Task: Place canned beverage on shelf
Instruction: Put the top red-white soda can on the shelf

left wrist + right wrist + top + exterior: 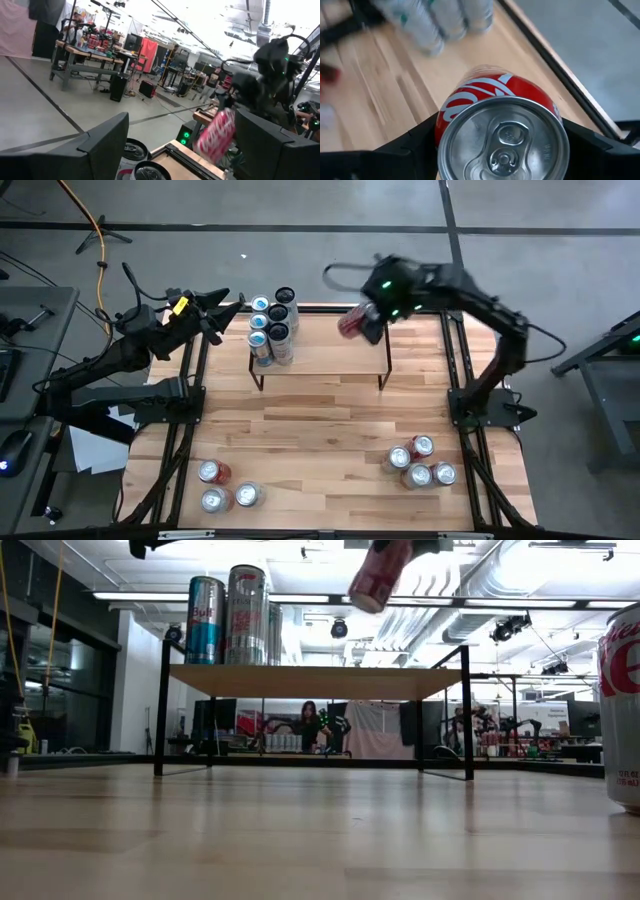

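Note:
The shelf (330, 355) stands at the table's far middle on thin black legs. Several upright cans (272, 330) stand on its left end. A red can (350, 323) hangs in the air over the shelf's right part, and my right gripper (360, 318) is shut on it. In the low view the red can (380, 575) is tilted, well above the shelf top (320, 680). My left gripper (222, 315) waits open at the shelf's far left corner, higher than the standing cans and holding nothing. My right gripper pinches the red can by its side walls (442, 125) near the top end, one finger (415, 145) on each side. The fingers slant down from the table's far right, and the can's lid (502, 140) faces the wrist. The can is tilted, clear of the shelf.
Several loose cans (420, 462) stand at the table's near right and three more (225, 485) at its near left. One of them (625, 710) fills the low view's right edge. The shelf's middle and right top is bare wood (340, 345).

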Controlling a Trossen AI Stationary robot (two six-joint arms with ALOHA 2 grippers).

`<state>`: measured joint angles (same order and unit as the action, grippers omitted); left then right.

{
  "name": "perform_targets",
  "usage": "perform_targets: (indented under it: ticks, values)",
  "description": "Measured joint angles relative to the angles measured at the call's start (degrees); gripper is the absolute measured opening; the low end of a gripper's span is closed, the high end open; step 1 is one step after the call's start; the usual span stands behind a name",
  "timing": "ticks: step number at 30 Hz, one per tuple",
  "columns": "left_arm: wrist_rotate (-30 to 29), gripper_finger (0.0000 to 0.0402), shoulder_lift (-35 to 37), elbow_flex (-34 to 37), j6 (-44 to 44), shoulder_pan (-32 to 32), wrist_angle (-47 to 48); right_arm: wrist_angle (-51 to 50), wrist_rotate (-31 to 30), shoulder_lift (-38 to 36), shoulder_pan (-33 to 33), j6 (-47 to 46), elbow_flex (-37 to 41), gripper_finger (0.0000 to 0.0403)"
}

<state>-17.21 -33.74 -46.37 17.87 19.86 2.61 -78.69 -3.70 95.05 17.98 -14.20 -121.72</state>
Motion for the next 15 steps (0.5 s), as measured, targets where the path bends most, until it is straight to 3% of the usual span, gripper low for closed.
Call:
perform_targets:
  ticks: [6,15]
  values:
    - [0.02,0.0305,-0.02,0.0,0.0,0.0,0.0,-2.68,-0.63,8.13,-5.58,4.31,-2.0,0.0287]
    - [0.07,0.0305,0.0,0.0,-0.86,0.0,0.04,-8.87,-0.55,14.92,-7.11,5.71,-2.05,0.0287]
